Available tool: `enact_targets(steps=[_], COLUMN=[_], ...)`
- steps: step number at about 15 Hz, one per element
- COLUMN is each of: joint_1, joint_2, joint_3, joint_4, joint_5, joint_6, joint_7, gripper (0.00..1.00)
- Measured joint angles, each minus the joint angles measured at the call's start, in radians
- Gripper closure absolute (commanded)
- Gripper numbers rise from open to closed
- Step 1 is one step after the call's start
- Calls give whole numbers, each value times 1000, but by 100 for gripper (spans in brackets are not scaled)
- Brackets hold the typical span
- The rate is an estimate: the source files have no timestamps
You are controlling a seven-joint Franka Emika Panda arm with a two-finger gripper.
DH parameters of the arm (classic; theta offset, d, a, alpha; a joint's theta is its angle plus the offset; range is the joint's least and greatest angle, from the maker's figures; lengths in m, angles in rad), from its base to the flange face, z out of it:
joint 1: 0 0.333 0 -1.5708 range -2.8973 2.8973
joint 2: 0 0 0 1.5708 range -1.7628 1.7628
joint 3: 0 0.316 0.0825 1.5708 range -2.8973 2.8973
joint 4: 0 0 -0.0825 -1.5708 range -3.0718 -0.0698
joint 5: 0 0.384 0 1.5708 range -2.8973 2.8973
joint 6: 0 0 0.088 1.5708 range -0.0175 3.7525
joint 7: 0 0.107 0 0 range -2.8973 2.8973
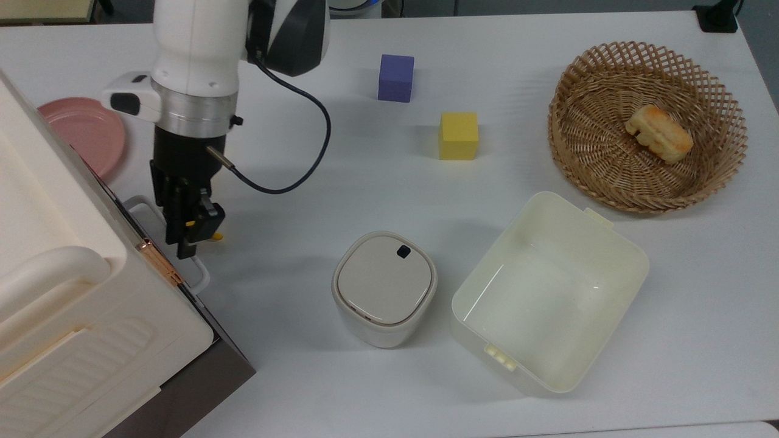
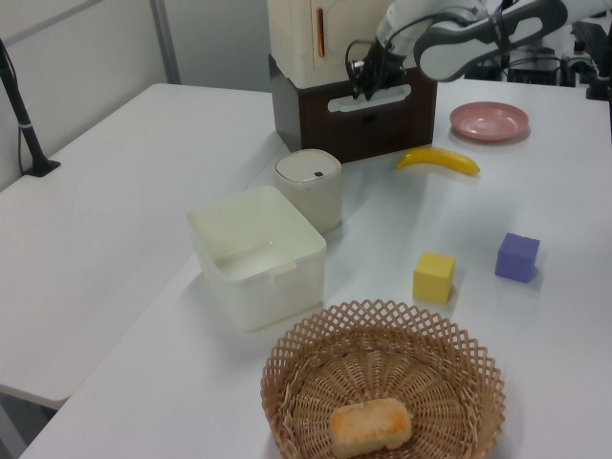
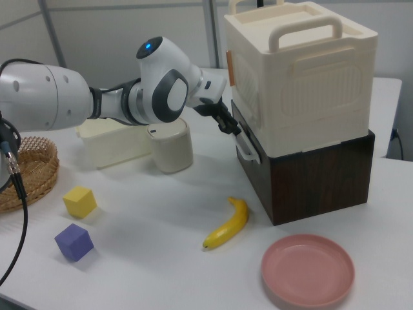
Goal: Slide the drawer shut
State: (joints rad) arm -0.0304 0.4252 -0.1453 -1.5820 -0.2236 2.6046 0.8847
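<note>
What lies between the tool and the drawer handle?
Nothing: in the right view the tool sits right against the drawer's white loop handle, no gap visible. Same in the top view.

Bright, even overhead light washes the white bench [image 1: 548, 73] in all three views, leaving only soft, pale shadows. In the top view, a faint grey shadow spreads on the bench beside the lidded bin [image 1: 384, 288] and below the robot arm [image 1: 195, 55], and a mild sheen glints on the floor of the cream tub [image 1: 548, 292]. In the right view, the dark brown cabinet base [image 3: 316, 177] reads deep and flat, while the pink plate [image 3: 308, 270] shows a gentle highlight. The left view is softer, with the wicker basket [image 2: 382, 382] at the near edge slightly blurred.
</note>
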Motion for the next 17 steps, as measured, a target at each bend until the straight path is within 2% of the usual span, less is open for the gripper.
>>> enact_targets(steps=[5, 8, 12, 14, 15, 17], joint_1=[4, 81, 176, 191, 193, 192], joint_2=[-18, -71, -162, -205, -227, -266], joint_3=[9, 29, 39, 39, 39, 36], joint_4=[26, 21, -18, -29, -31, -35], joint_5=[-1, 7, 126, 166, 179, 198], joint_6=[-47, -282, -566, -689, -745, -818], joint_7=[-39, -143, -443, -623, -698, -790], gripper=[66, 62, 47, 36, 26, 0])
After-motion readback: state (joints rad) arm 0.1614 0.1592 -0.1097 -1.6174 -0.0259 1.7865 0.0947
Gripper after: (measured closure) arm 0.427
